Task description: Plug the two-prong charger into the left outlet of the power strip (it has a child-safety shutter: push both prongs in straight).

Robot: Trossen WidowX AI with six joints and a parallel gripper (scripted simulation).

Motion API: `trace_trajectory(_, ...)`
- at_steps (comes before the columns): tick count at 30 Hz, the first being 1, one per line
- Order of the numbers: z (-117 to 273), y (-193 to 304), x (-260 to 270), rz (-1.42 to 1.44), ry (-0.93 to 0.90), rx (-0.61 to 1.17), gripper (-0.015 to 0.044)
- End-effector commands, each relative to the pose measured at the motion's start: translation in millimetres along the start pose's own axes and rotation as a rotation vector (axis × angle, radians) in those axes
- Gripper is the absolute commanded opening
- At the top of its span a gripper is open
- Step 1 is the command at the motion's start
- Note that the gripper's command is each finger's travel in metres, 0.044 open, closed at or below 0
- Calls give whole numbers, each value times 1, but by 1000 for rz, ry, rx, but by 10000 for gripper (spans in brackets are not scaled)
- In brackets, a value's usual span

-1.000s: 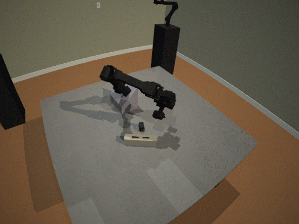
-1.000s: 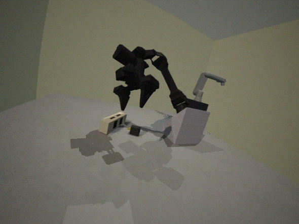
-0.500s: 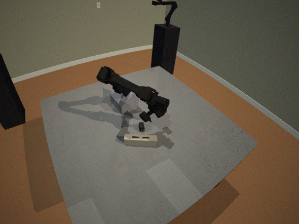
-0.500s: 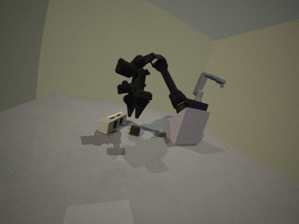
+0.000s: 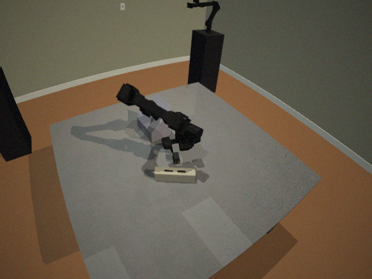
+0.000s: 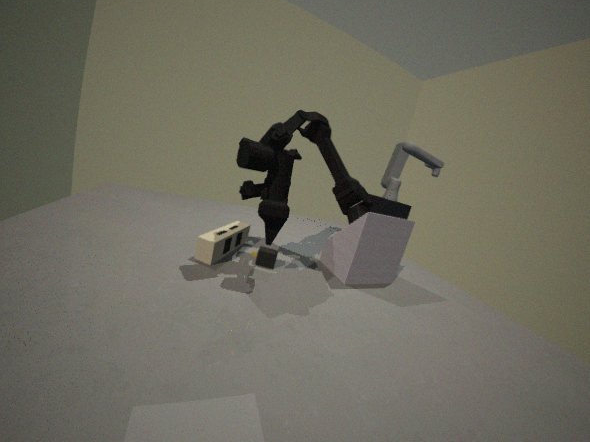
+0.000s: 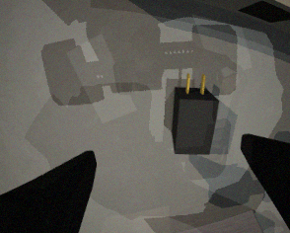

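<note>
The black two-prong charger (image 5: 176, 158) (image 6: 266, 258) (image 7: 195, 125) lies on the table, its gold prongs pointing toward the power strip. The cream power strip (image 5: 174, 177) (image 6: 204, 251) stands a short way beyond the prongs. It has two dark slots on top, and the exterior view shows two dark openings on the side facing the charger. My gripper (image 6: 269, 243) (image 7: 170, 151) is open and empty, pointing down just above the charger. In the wrist view the charger shows between the two fingers, nearer the right one. One finger hides the other in the exterior view.
The arm's pale angular base block (image 5: 151, 127) (image 6: 382, 250) stands behind the charger, on the side away from the strip. The grey table (image 5: 126, 208) (image 6: 150, 345) carries overlapping arm shadows. A second arm on a dark pedestal (image 5: 205, 60) stands beyond the table's far corner.
</note>
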State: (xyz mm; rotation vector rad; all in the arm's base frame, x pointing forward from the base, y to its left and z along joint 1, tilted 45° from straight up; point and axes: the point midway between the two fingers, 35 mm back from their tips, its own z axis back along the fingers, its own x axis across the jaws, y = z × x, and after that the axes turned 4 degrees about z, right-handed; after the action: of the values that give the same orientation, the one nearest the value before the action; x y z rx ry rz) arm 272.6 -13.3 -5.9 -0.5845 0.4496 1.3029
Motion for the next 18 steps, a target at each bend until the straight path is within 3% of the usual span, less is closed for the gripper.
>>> trace_trajectory(1,-5,8,-18,-104,60,-4,440)
trace_trajectory(18,-20,10,-21,-119,70,-5,440)
